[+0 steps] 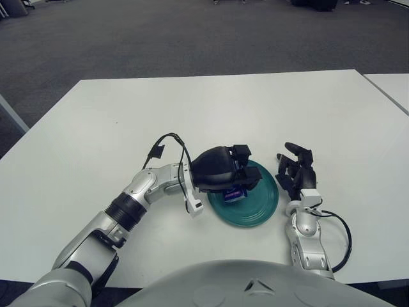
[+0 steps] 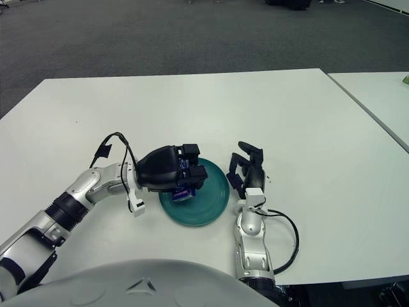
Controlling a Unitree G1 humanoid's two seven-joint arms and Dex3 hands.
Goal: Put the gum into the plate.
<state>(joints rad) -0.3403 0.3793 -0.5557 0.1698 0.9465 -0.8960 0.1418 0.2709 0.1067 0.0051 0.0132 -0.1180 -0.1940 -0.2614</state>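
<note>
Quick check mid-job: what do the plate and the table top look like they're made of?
The plate: probably glazed ceramic or hard plastic, teal, with faint concentric rings and a soft sheen. The table: likely matte white laminate, flat and even, with no grain. The left robot hand holds the gum over the plate.

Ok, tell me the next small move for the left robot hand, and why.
Probably open the fingers and let go. The left robot hand holds the gum low over the left part of the green plate, seemingly touching it, so a release should leave it inside. The right robot hand shows idle, right of the plate.
</note>
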